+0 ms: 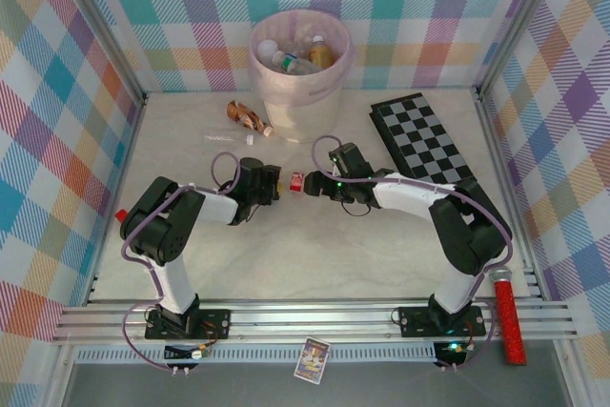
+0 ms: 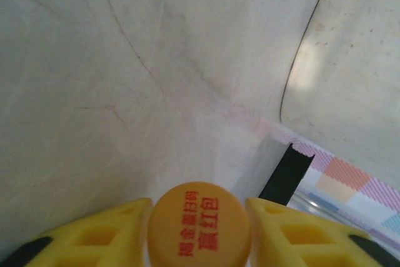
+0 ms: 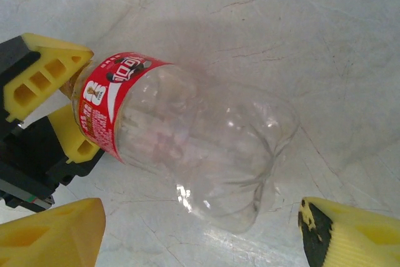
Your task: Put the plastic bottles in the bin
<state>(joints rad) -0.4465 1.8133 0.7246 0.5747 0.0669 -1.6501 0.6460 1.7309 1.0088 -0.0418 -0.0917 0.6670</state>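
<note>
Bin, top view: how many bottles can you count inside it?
3 show: a whitish bottle left, a clear bottle centre, a brown-orange bottle right; more may be hidden beneath.

at 6 o'clock the left gripper (image 2: 200, 217) clamps an orange cap (image 2: 200, 232) printed with red characters, a yellow finger (image 2: 94, 239) touching each side. pale veined table (image 2: 125, 92) lies beyond, with plaid wall (image 2: 350, 182) at 4 o'clock.

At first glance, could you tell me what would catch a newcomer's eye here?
Mid-table, the left gripper clamps the capped neck of a clear red-labelled bottle, while the right gripper stands open around its base. Behind them stands the pink-lined bin, with bottles inside.
</note>
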